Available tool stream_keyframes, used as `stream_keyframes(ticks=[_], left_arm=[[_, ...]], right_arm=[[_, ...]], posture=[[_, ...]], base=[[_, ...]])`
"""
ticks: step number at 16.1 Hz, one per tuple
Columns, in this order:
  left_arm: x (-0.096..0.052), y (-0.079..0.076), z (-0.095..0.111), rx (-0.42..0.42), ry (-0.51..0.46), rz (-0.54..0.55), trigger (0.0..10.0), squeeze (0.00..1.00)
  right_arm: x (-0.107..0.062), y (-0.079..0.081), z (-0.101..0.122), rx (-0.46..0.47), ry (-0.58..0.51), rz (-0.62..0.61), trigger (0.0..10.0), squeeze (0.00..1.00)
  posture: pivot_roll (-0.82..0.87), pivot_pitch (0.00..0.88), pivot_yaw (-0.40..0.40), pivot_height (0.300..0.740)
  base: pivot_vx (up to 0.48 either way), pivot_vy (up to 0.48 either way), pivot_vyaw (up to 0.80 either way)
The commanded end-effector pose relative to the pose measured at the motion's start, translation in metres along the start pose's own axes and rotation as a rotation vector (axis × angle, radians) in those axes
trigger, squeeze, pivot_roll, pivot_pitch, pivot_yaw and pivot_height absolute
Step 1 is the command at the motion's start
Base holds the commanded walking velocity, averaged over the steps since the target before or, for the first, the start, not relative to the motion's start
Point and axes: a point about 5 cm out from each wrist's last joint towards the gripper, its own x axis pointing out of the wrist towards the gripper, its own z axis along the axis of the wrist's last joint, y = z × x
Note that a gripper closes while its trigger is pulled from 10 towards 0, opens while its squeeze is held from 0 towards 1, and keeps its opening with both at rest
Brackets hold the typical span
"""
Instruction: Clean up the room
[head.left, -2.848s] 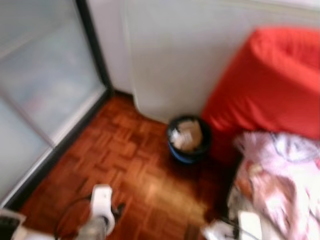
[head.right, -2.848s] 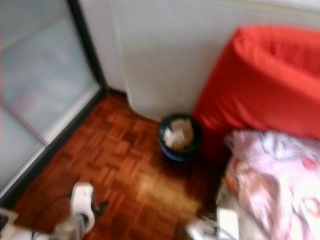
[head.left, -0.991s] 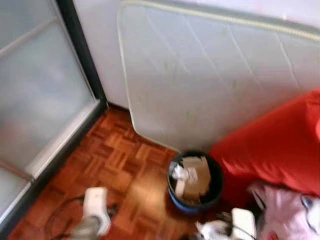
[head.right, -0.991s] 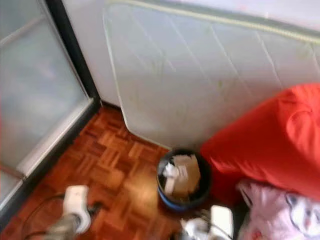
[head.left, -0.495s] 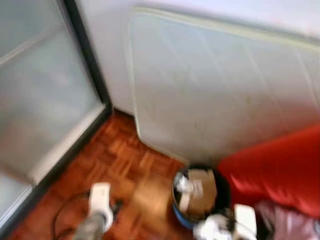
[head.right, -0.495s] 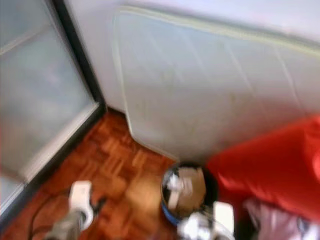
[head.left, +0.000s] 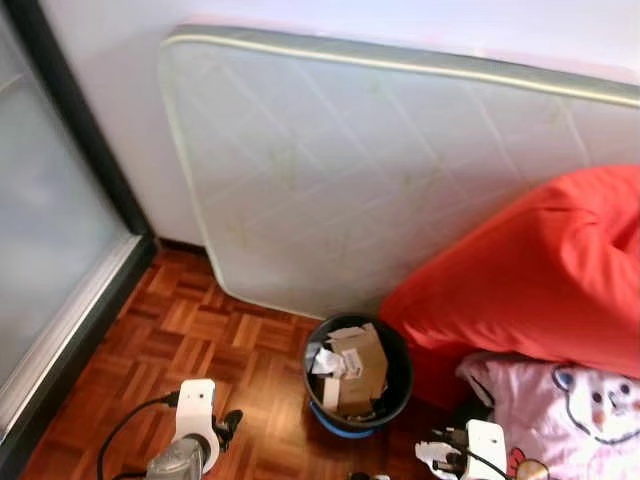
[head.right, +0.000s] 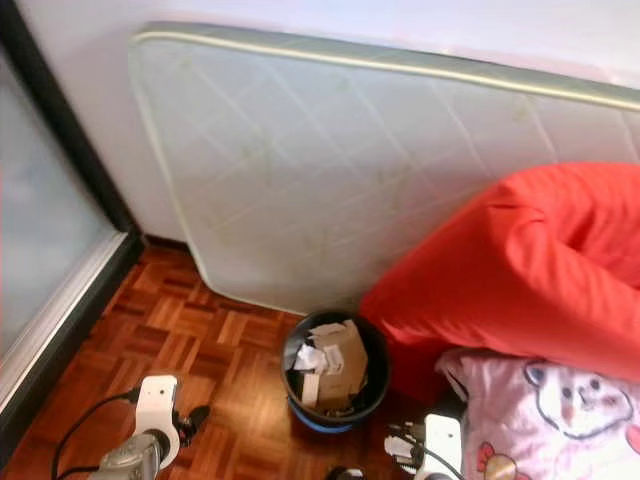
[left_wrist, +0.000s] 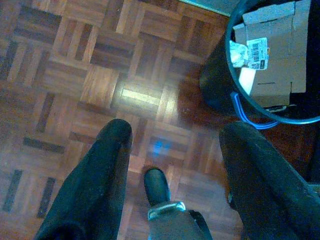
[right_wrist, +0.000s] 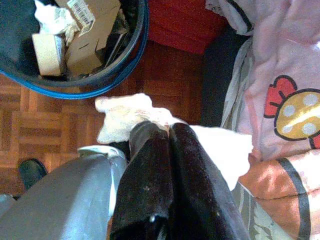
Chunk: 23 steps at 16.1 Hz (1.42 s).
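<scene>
A black waste bin (head.left: 328, 418) with a blue band stands on the parquet against the leaning mattress, stuffed with cardboard and crumpled paper (head.left: 350, 368). My right gripper (right_wrist: 162, 127) is shut on a crumpled white paper (right_wrist: 122, 115), held low just beside the bin's rim (right_wrist: 100, 87) and above the floor. My left gripper (left_wrist: 175, 130) hangs open over bare parquet with nothing between its fingers; the bin (left_wrist: 235, 97) lies off to one side of it.
A white mattress (head.left: 370, 170) leans on the wall. A red beanbag (head.left: 530, 270) and a pink printed blanket (head.left: 575, 410) crowd the right side. A frosted sliding door (head.left: 40, 230) with a dark frame bounds the left. Open parquet (head.left: 200, 340) lies between door and bin.
The whole view has shifted as I walked and turned: more of the mattress has come into sight, and the bin now stands in front of me. Both arms stay low.
</scene>
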Motion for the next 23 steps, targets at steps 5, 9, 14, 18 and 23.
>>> stream_keyframes(ticks=[5, 9, 14, 18, 23], left_arm=[[-0.002, 0.001, -0.007, -0.001, 0.023, 0.005, 10.0, 0.0], [-0.002, 0.0, -0.007, -0.003, 0.022, 0.004, 10.0, 0.0], [-0.002, -0.001, -0.007, -0.003, 0.021, 0.0, 10.0, 0.0], [-0.002, -0.003, -0.008, -0.009, 0.022, -0.008, 10.0, 0.0], [-0.002, -0.004, -0.011, -0.015, 0.026, -0.008, 10.0, 0.0]], right_arm=[[0.001, 0.001, 0.004, -0.004, -0.017, 0.006, 10.0, 0.0], [0.001, 0.001, 0.004, -0.008, -0.016, 0.011, 10.0, 0.0], [0.003, 0.013, 0.016, -0.042, -0.058, 0.115, 10.0, 0.0], [0.004, 0.02, 0.025, -0.068, -0.078, 0.174, 10.0, 0.0], [0.007, 0.034, 0.046, -0.085, -0.13, 0.228, 10.0, 0.0]], posture=[[0.0, 0.19, -0.041, 0.74], [0.0, 0.19, -0.043, 0.74], [0.0, 0.195, -0.045, 0.74], [0.0, 0.2, -0.049, 0.74], [0.0, 0.209, -0.055, 0.74]], base=[[0.292, 0.0, 0.0], [0.315, 0.0, 0.0], [0.123, 0.0, 0.0], [0.0, 0.0, 0.0], [0.0, 0.0, 0.0]])
